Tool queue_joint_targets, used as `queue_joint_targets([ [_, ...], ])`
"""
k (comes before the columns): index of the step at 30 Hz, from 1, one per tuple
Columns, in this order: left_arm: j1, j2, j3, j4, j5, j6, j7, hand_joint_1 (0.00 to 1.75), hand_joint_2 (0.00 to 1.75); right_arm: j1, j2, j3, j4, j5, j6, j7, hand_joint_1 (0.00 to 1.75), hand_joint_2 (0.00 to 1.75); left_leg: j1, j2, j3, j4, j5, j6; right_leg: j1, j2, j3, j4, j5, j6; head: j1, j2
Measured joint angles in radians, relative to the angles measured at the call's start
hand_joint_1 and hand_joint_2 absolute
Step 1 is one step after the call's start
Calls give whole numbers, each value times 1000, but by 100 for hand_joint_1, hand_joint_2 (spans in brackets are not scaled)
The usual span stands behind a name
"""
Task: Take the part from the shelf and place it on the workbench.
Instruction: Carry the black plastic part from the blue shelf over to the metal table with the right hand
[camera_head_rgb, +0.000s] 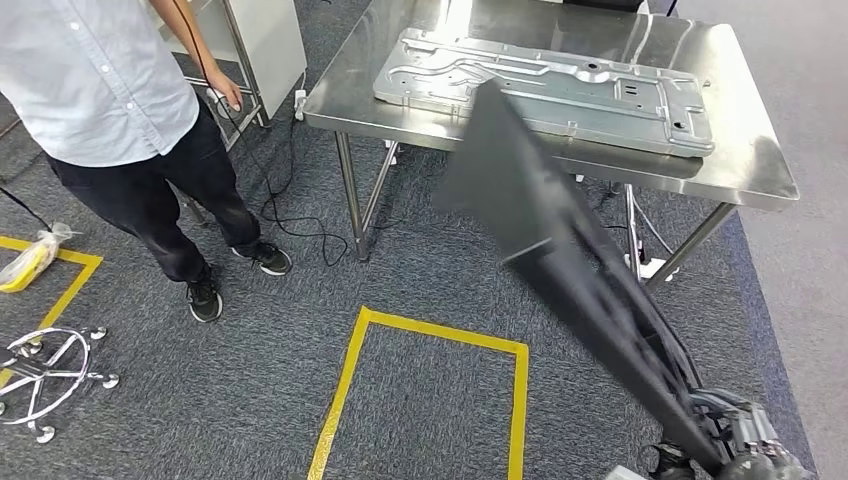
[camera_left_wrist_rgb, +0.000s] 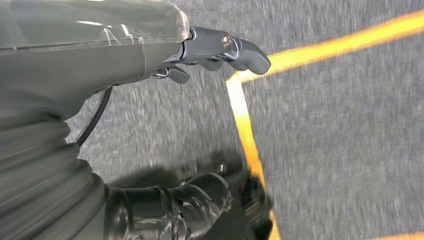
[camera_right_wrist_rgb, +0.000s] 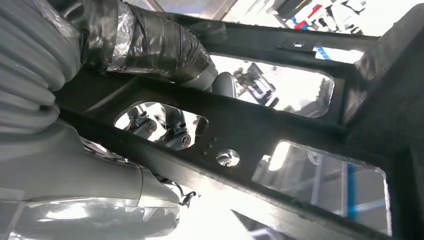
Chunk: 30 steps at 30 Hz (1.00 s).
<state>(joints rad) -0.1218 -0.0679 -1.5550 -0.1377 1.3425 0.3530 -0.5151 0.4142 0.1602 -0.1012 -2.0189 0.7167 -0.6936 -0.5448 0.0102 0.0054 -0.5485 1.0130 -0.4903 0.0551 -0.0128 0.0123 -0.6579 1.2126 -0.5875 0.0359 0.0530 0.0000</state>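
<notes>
Fingers (camera_right_wrist_rgb: 170, 132) of right hand (camera_head_rgb: 735, 440) hooked through cutout of black part (camera_head_rgb: 560, 250), thumb pressing opposite face. Part carried tilted, far end over near edge of table (camera_head_rgb: 740, 150). Left hand (camera_left_wrist_rgb: 220, 50) slack, grasps nothing. Advice: lift far end above metal panel (camera_head_rgb: 545, 88) on table, lower flat, keep firm grasp until supported.

1. Our right hand (camera_right_wrist_rgb: 165, 75) grips the black part (camera_head_rgb: 560, 250): the taped thumb lies across one face of a frame bar, and fingers (camera_right_wrist_rgb: 170, 132) show through a cut-out on its other side.
2. In the head view our right hand (camera_head_rgb: 735, 440) sits low at the right, holding the part by its near end.
3. Our left hand (camera_left_wrist_rgb: 210, 55) hangs over the floor, fingers loosely curled, holding nothing.
</notes>
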Motion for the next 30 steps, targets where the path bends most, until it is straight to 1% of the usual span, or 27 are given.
queue_joint_targets([
  [1, 1, 0, 0, 0, -2, -5, -1, 0, 175, -1, -5, 9, 4, 8, 0, 4, 175, 175, 0, 3, -1, 0, 0, 0, -2, -2, -27, 56, -20, 3, 0, 0],
  [2, 2, 0, 0, 0, -3, -10, -1, 0, 175, -2, -12, 19, 8, 15, 0, 10, 175, 175, 0, 5, 0, 1, -1, 0, -4, -3, -41, 84, -22, 6, 0, 0],
  [3, 2, 0, 0, 0, -4, -14, -2, 0, 175, -2, -19, 28, 12, 21, 0, 16, 175, 175, 0, 7, 1, 1, -2, -1, -5, -4, -36, 74, -4, 6, 0, 0],
  [4, 1, 0, 0, 0, -4, -17, -3, 0, 175, -2, -25, 35, 15, 25, 0, 21, 175, 175, 0, 7, 3, 1, -3, -2, -6, -6, -12, 25, 29, 5, 0, 0],
  [5, 1, 0, 0, 0, -5, -18, -3, 0, 175, -2, -29, 41, 17, 26, 0, 24, 175, 175, 0, 7, 5, 2, -5, -5, -7, -10, 25, -49, 65, 2, 0, 0],
  [6, 1, 0, 0, 0, -5, -19, -3, 0, 175, -3, -34, 47, 19, 27, 0, 28, 175, 175, -2, 7, 7, 2, -7, -8, -4, -14, 58, -115, 89, -2, 0, 0],
  [7, 1, 0, 0, 0, -4, -18, -3, 0, 175, -5, -38, 54, 21, 26, 0, 33, 175, 175, -4, 8, 8, 3, -9, -13, -1, -16, 81, -162, 103, -7, 0, 0],
  [8, 0, 0, 0, 0, -4, -18, -3, 0, 175, -6, -43, 62, 22, 24, 0, 37, 175, 175, -5, 8, 9, 3, -10, -18, 2, -17, 91, -185, 105, -12, 0, 0],
  [9, 0, 0, 0, 0, -4, -17, -3, 0, 175, -7, -48, 70, 24, 22, 0, 41, 175, 175, -5, 8, 9, 1, -10, -25, 6, -16, 91, -188, 104, -17, -1, 0],
  [11, 0, 0, 0, 0, -3, -17, -2, 0, 175, -7, -56, 85, 26, 24, 0, 49, 175, 175, -4, 9, 11, 1, -13, -37, 3, -12, 92, -196, 108, -29, -1, 0],
  [12, 0, 0, 0, 0, -2, -18, -2, 0, 175, -7, -59, 91, 26, 29, 0, 54, 175, 175, -3, 8, 7, 15, -24, -43, 1, -12, 95, -200, 111, -37, -1, 0],
  [13, 0, 0, 0, 0, -2, -18, -2, 0, 175, -7, -62, 97, 27, 33, 0, 58, 175, 175, -2, 6, -7, 47, -46, -47, -2, -12, 96, -205, 114, -43, -2, 0],
  [14, 0, 0, 0, 0, -1, -18, -1, 0, 175, -7, -63, 102, 27, 35, 0, 61, 175, 175, 0, 4, -32, 102, -78, -51, -2, -12, 98, -207, 115, -48, -3, 0],
  [15, 1, 0, 0, 0, -1, -18, -1, 0, 175, -7, -64, 106, 28, 36, 0, 62, 175, 175, 0, 3, -66, 172, -113, -54, -1, -12, 97, -207, 114, -51, -4, 0],
  [16, 2, 0, 0, 0, -1, -18, 0, 0, 175, -7, -65, 108, 29, 36, 0, 64, 175, 175, 1, 3, -99, 239, -139, -56, 1, -11, 97, -206, 114, -52, -4, 0],
  [17, 3, 0, 0, 0, -1, -18, 0, 0, 175, -7, -66, 110, 30, 36, 0, 65, 175, 175, 1, 3, -120, 282, -148, -58, 2, -10, 97, -206, 113, -53, -4, 0],
  [18, 5, 0, 0, 0, 0, -18, 0, 0, 175, -7, -67, 111, 31, 36, 0, 66, 175, 175, 1, 3, -124, 286, -136, -57, 3, -9, 98, -205, 112, -53, -4, 0],
  [19, 5, 0, 0, 0, 0, -18, 0, 0, 175, -7, -68, 112, 31, 36, 0, 67, 175, 175, 1, 3, -108, 248, -105, -55, 3, -7, 99, -203, 111, -53, -4, 0],
  [20, 5, 1, 0, 0, 0, -18, 0, 0, 175, -7, -69, 114, 32, 36, 0, 68, 175, 175, 1, 1, -76, 178, -64, -51, 4, -5, 101, -201, 109, -52, -4, 0],
  [21, 5, 1, 0, 0, 0, -18, 0, 0, 175, -8, -70, 115, 32, 36, 0, 68, 175, 175, -1, -1, -44, 106, -35, -46, 5, -3, 101, -198, 107, -49, -4, 0],
  [22, 5, 1, 0, 0, 0, -18, 0, 0, 175, -8, -70, 116, 32, 36, 0, 68, 175, 175, -3, -3, -18, 50, -14, -41, 7, -1, 100, -195, 105, -45, -4, 0],
  [23, 4, 2, 0, 0, 0, -19, 0, 0, 175, -8, -71, 117, 32, 36, 0, 68, 175, 175, -5, -5, -4, 17, -5, -37, 8, 0, 99, -193, 103, -41, -3, 0],
  [26, 5, 2, 0, 0, 2, -21, 0, 0, 175, -8, -72, 118, 33, 32, 0, 67, 175, 175, -4, -5, 0, 1, -1, -24, 8, 1, 98, -192, 103, -25, -3, 0],
  [27, 5, 2, 0, 0, 3, -22, 0, 0, 175, -8, -73, 118, 33, 28, 0, 65, 175, 175, -2, -3, 2, -4, 2, -17, 8, 0, 95, -184, 94, -20, -3, 0],
  [28, 4, 2, 0, 0, 4, -22, 0, 0, 175, -9, -73, 118, 33, 22, 0, 63, 175, 175, 1, -2, 3, -9, 6, -10, 8, -1, 85, -158, 76, -16, -2, 0],
  [29, 3, 2, 0, 0, 4, -23, 0, 0, 175, -10, -74, 118, 33, 17, 0, 61, 175, 175, 3, 0, 4, -12, 8, -6, 6, -2, 65, -113, 47, -12, -2, 0],
  [30, 4, 2, 0, 0, 5, -24, 0, 0, 175, -10, -74, 118, 33, 11, 0, 58, 175, 175, 3, 2, 3, -13, 9, -4, 4, -3, 34, -48, 12, -8, -1, 0],
])
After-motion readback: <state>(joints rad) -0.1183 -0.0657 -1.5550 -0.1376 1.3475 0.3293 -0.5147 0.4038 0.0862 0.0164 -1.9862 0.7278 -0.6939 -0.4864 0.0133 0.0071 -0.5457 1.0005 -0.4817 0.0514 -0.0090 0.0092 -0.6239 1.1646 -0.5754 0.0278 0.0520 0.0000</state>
